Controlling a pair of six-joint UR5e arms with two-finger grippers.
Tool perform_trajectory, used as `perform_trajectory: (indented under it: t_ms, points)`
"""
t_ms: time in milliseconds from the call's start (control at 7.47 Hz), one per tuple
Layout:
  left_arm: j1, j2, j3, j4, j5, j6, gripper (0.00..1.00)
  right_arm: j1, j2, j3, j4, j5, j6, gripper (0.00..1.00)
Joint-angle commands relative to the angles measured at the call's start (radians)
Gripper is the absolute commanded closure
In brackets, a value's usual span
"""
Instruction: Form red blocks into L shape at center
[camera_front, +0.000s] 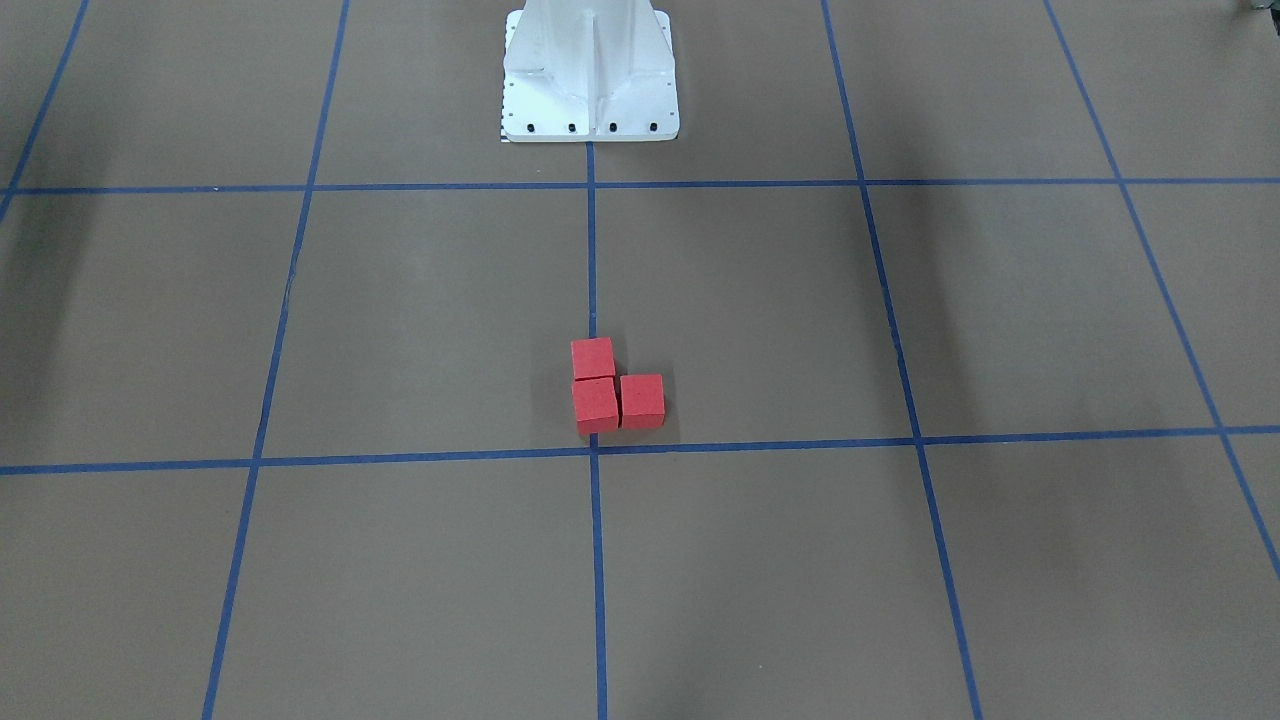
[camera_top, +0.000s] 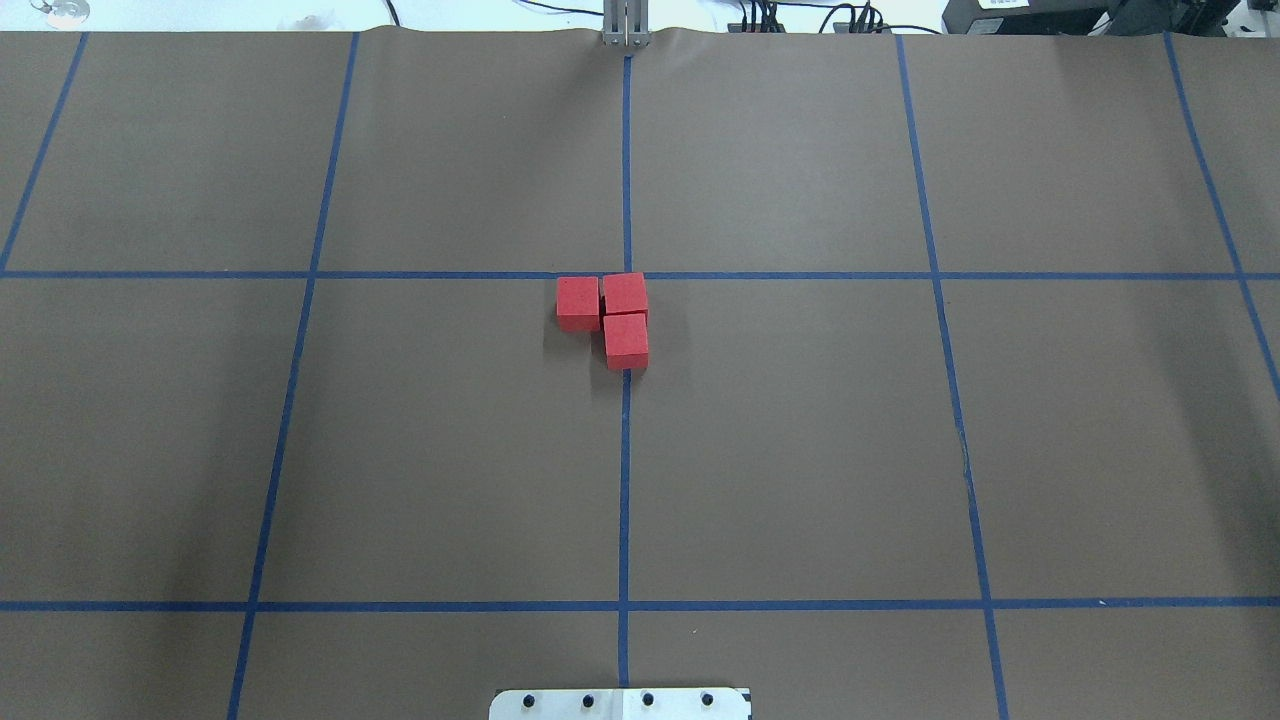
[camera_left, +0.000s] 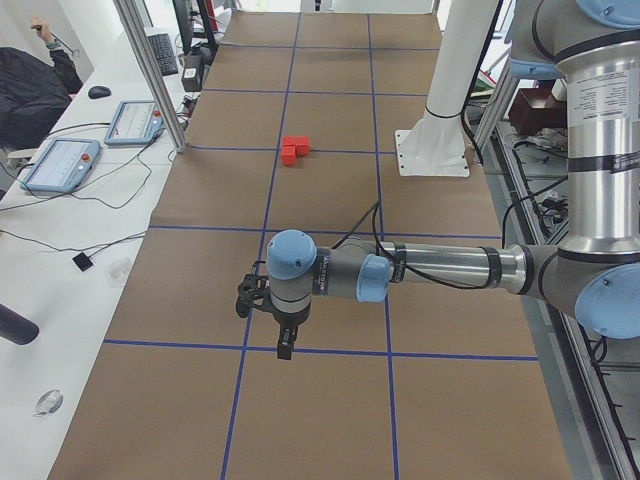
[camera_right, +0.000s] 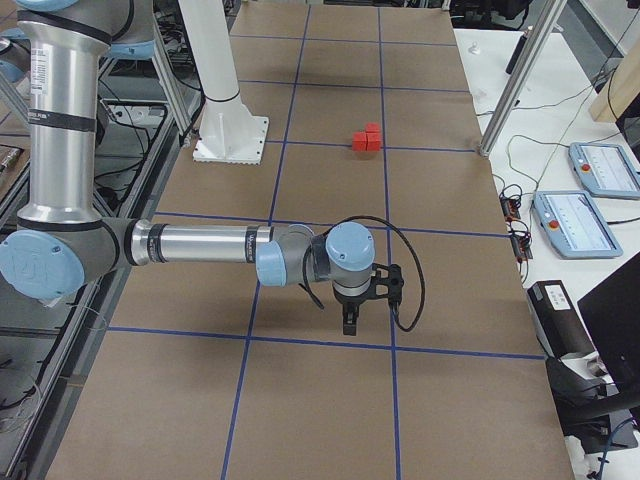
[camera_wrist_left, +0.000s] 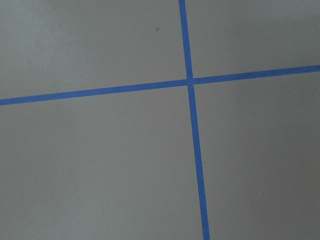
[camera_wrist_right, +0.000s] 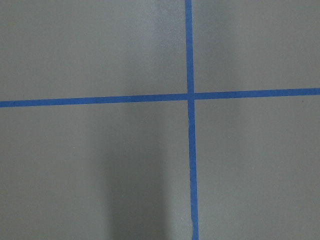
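Exterior left view has the near left arm standing upright at the shoulder, its forearm stretched level across the counter (camera_left: 200, 400) and the wrist bent so the left tool (camera_left: 284, 350) points straight down just above a blue tape line. Exterior right shows the right arm in a matching pose, with the right tool (camera_right: 348, 326) also aimed down over the tape. Neither tool appears in any other view, so I cannot tell whether either is released or clenched. Both hang well apart from the red blocks (camera_top: 625, 294). The three cubes sit touching in an L just on the far side of the center (camera_top: 626, 275) from the robot, with two on the midline and one toward the robot's left.
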Motion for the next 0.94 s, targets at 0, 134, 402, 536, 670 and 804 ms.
perform_trajectory:
  t_ms: [0,134,402,536,670,804]
  points:
    - [0.001,-0.004,-0.005,0.000,-0.004,-0.006,0.00,0.000,0.000,0.000,0.002,0.000,-0.001,0.01]
    - [0.002,-0.005,-0.011,0.000,-0.006,-0.006,0.00,0.000,0.000,0.000,0.003,0.000,-0.001,0.01]
    - [0.005,-0.019,-0.019,0.003,-0.004,-0.027,0.00,0.000,0.000,0.000,0.005,0.000,0.001,0.01]
    - [0.007,-0.034,-0.020,0.002,-0.006,-0.115,0.00,0.000,0.000,0.000,0.006,0.000,0.001,0.01]
    - [0.007,-0.036,-0.023,0.000,-0.009,-0.125,0.00,0.000,0.000,0.000,0.005,0.000,0.001,0.01]
    - [0.013,-0.046,-0.022,0.001,-0.009,-0.132,0.00,0.000,0.000,0.000,0.006,0.000,0.001,0.01]
